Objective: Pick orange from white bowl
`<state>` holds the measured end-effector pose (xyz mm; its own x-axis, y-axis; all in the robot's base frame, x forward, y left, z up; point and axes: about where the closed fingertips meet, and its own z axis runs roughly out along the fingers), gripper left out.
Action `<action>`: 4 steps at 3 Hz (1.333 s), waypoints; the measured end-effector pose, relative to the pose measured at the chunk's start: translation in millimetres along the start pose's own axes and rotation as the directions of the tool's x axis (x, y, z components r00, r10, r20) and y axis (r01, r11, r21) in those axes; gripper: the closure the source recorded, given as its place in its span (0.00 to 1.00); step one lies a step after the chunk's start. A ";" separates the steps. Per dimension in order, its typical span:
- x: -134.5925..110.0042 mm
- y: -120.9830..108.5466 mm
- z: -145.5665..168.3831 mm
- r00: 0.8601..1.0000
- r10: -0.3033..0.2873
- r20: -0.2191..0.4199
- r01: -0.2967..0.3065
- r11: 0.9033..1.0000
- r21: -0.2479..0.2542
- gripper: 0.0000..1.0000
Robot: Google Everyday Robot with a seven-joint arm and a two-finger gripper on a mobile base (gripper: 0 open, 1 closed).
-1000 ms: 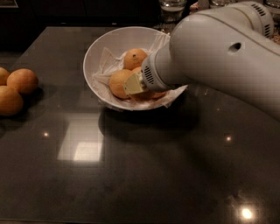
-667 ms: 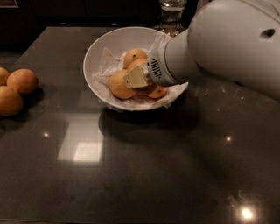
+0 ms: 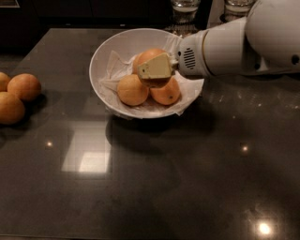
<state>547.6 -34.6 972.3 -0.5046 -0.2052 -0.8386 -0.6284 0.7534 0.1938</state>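
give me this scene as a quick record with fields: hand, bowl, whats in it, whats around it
hand: cream-padded hand on a white arm, over the bowl, against a top fruit
bowl: wide round white bowl lined with crumpled white paper, on the dark glossy table
in bowl: four round orange fruits; two top oranges partly hidden by the hand, left lower orange and right lower orange side by side below them
outside bowl: three loose oranges at the table's left edge
behind: two clear glasses
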 end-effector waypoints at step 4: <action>8.8 -9.6 -5.5 0.843 -0.534 0.068 0.538 0.836 -0.110 1.00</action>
<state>545.9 -47.1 965.8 -0.0491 -0.5325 -0.8450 -0.8616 0.4506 -0.2338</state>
